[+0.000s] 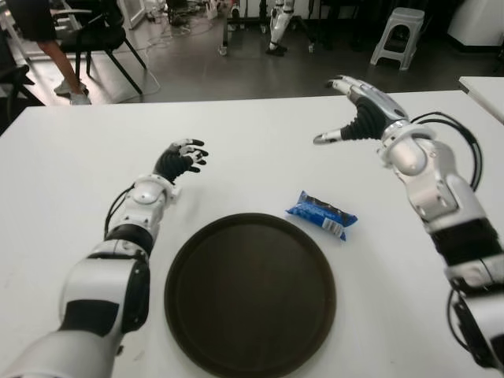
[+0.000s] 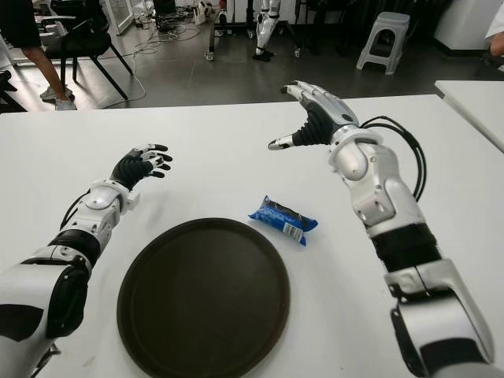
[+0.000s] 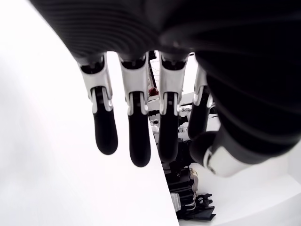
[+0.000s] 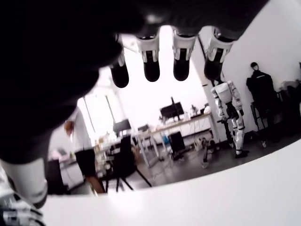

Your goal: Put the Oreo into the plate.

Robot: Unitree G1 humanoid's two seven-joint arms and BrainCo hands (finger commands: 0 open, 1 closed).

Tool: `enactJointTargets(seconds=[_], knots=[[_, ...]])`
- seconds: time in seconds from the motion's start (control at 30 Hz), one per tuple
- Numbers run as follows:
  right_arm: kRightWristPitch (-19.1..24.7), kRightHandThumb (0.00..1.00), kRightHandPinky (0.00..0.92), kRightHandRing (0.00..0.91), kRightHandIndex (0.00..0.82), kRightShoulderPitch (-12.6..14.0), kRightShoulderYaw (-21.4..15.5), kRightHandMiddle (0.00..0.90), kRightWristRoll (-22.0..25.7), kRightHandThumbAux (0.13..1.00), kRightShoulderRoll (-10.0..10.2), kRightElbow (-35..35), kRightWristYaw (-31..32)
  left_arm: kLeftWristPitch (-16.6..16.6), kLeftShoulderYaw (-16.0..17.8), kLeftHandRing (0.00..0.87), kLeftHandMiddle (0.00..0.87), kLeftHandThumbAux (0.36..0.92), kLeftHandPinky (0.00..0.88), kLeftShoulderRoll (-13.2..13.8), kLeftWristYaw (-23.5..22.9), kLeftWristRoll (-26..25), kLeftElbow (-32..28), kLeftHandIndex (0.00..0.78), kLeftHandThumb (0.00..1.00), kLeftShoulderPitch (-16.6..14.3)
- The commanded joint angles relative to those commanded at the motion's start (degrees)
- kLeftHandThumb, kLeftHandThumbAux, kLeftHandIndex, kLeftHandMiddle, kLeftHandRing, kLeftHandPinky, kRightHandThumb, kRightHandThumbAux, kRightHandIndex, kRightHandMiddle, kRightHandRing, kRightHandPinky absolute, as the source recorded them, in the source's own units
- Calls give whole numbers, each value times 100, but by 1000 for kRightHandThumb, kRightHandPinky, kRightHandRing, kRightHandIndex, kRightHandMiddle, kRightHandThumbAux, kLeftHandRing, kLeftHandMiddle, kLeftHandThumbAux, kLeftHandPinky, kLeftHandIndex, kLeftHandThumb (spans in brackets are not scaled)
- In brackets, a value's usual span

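Note:
A blue Oreo packet (image 1: 321,215) lies on the white table (image 1: 260,142), just beyond the right rim of a round dark plate (image 1: 250,293). My right hand (image 1: 352,110) hovers above the table, behind and to the right of the packet, fingers spread and holding nothing. My left hand (image 1: 180,158) shows to the far left of the plate, over the table, fingers relaxed and empty. In the right wrist view the fingers (image 4: 150,61) are extended with only the room behind them. The left wrist view shows straight fingers (image 3: 134,127) over the white table.
A second white table (image 1: 484,90) stands at the right edge. Beyond the table's far edge are a black chair (image 1: 98,39), a person's legs (image 1: 63,67), a grey stool (image 1: 398,35) and another robot's legs (image 1: 277,27).

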Motion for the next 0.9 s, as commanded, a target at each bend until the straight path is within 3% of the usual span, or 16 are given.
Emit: enactJointTargets(seconds=[0.23,0.57,0.7,0.8,0.9], knots=[[308,0,8,32,46,274,163,59,-273,648,-97,-690,507,22,64,360,366,649,375,-3,-2,-74,1,263,23,17],[368,0,40,72,73,551,309,86,-612,658,-187,-1122,781,-34,21,360,358,650,388,16,39,-32,-3,236,55,50],[544,0,47,76,68,987,305,90,-908,658,-123,-1528,669,-34,-1,356,356,653,380,20,58,-14,-4,227,70,52],[538,0,50,81,70,1163,323,94,-1029,654,-55,-1490,496,-26,-9,358,354,648,381,22,54,-12,-3,221,71,50],[413,0,55,85,72,1545,380,96,-1156,651,-5,-1352,80,-18,-6,366,358,648,392,22,36,-18,-2,222,69,46]])
